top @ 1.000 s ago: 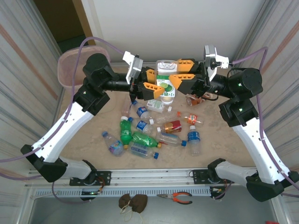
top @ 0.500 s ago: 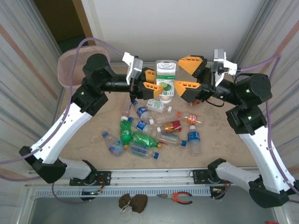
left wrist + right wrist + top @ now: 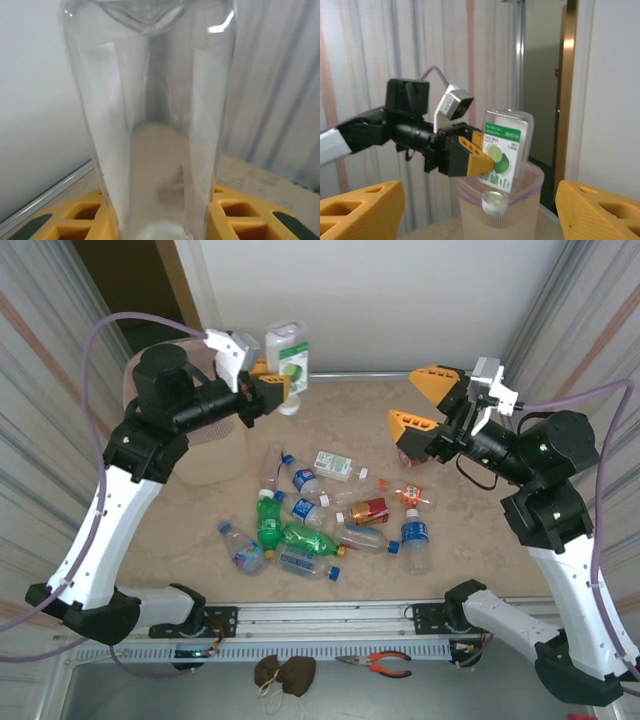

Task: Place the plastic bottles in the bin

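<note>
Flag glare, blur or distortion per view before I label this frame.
Left wrist: the held bottle sits almost on the lens, soft, warping the wall behind, with a bright glint near its top. Right wrist: right pincer fingers are blurred in the bottom corners, while the bottle label and bin look fairly sharp. Top external: even light, soft shadows on the table, side walls splayed.

Clear bottle with green-and-white lime label, pale pink bin, green bottle, beige mottled table
</note>
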Controlling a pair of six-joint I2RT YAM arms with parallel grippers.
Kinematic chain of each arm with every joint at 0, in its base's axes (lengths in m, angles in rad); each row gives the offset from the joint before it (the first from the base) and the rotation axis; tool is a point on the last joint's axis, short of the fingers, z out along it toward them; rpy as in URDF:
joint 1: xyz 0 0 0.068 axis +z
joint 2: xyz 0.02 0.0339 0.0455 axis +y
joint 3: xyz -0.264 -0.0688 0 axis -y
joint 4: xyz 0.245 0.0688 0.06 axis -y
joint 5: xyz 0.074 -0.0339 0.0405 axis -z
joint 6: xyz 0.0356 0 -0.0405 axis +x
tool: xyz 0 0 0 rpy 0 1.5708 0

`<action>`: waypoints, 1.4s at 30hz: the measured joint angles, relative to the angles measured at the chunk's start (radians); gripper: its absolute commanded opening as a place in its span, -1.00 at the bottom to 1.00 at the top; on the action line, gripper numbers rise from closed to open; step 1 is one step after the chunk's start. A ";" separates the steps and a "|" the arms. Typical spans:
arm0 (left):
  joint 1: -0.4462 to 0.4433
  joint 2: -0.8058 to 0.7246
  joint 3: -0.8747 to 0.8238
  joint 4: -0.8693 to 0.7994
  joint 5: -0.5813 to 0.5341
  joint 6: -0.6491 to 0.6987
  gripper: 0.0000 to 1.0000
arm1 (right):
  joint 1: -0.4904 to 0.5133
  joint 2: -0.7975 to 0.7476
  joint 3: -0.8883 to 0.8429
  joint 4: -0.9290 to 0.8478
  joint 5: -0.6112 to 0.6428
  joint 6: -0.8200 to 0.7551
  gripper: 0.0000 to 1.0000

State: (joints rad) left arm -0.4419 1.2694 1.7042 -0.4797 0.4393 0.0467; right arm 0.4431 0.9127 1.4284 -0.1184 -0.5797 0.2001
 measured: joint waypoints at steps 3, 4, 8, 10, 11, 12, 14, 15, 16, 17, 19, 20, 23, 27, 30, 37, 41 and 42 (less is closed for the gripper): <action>0.090 0.000 0.013 -0.064 -0.052 0.003 -0.47 | -0.022 0.009 -0.011 -0.017 0.009 -0.002 0.54; 0.122 0.001 0.018 -0.087 -0.071 0.003 -0.47 | -0.028 0.011 -0.015 -0.023 0.012 -0.002 0.54; 0.241 0.016 0.057 -0.161 -0.114 0.003 -0.47 | -0.055 0.016 -0.029 -0.045 0.020 -0.003 0.53; 0.291 0.028 0.081 -0.190 -0.130 0.003 -0.49 | -0.068 0.016 -0.037 -0.051 0.027 -0.003 0.53; 0.317 0.035 0.094 -0.204 -0.139 0.003 -0.50 | -0.074 0.016 -0.042 -0.052 0.030 -0.003 0.53; 0.339 0.043 0.105 -0.216 -0.150 0.003 -0.50 | -0.080 0.016 -0.046 -0.051 0.031 -0.003 0.53; 0.385 0.064 0.129 -0.242 -0.172 0.003 -0.52 | -0.097 0.016 -0.059 -0.057 0.035 -0.003 0.52; 0.403 0.072 0.135 -0.250 -0.180 0.003 -0.54 | -0.105 0.016 -0.064 -0.061 0.035 -0.003 0.52; 0.422 0.083 0.139 -0.256 -0.189 0.003 -0.55 | -0.115 0.017 -0.073 -0.067 0.038 -0.003 0.52; 0.439 0.092 0.140 -0.260 -0.202 0.004 -0.55 | -0.124 0.018 -0.082 -0.071 0.039 -0.003 0.52; 0.468 0.115 0.140 -0.272 -0.229 0.006 -0.56 | -0.138 0.023 -0.101 -0.079 0.042 -0.003 0.52; 0.479 0.125 0.140 -0.277 -0.241 0.007 -0.56 | -0.144 0.024 -0.110 -0.084 0.043 -0.003 0.52; 0.517 0.171 0.152 -0.309 -0.278 0.010 -0.56 | -0.159 0.031 -0.134 -0.097 0.047 -0.003 0.52; 0.565 0.250 0.198 -0.358 -0.322 0.010 -0.50 | -0.190 0.031 -0.163 -0.105 0.050 -0.003 0.51; 0.579 0.296 0.217 -0.389 -0.366 0.010 -0.49 | -0.203 0.031 -0.177 -0.109 0.050 -0.003 0.51; 0.579 0.417 0.252 -0.480 -0.471 0.002 -0.57 | -0.210 0.031 -0.183 -0.114 0.049 -0.003 0.51; 0.579 0.483 0.254 -0.527 -0.508 -0.015 -0.57 | -0.215 0.032 -0.183 -0.114 0.048 -0.003 0.51; 0.579 0.499 0.255 -0.540 -0.515 -0.020 -0.57 | -0.216 0.032 -0.183 -0.114 0.048 -0.003 0.51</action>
State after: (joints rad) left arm 0.1375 1.7687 1.9591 -1.0195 -0.0757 0.0265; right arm 0.2272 0.9451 1.2449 -0.2325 -0.5312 0.1970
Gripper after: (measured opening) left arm 0.356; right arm 0.756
